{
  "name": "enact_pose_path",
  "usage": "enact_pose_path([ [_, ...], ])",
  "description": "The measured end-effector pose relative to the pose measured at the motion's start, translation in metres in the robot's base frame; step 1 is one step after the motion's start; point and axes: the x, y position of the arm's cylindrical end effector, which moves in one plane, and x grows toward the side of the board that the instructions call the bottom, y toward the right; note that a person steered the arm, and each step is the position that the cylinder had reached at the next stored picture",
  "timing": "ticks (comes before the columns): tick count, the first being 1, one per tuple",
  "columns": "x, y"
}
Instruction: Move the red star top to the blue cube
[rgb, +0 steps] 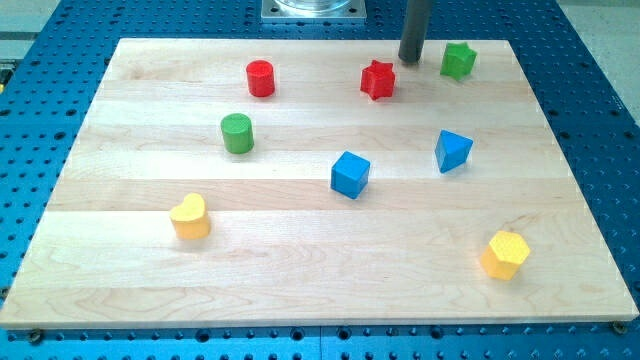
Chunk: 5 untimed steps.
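Note:
The red star (378, 80) lies near the view's top, right of centre. The blue cube (350, 174) sits near the board's middle, below the star and slightly to its left. My tip (410, 60) is a dark rod end just up and to the right of the red star, close to it, with a small gap between them. It stands between the red star and the green star (458, 60).
A red cylinder (260, 78) and a green cylinder (237, 133) lie at the upper left. A blue triangular block (452, 151) is right of the cube. A yellow heart (189, 217) is lower left, a yellow hexagon (505, 254) lower right. The wooden board (300, 290) rests on a blue perforated table.

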Motion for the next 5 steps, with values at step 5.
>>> enact_pose_path([
  [5,0.040,-0.086],
])
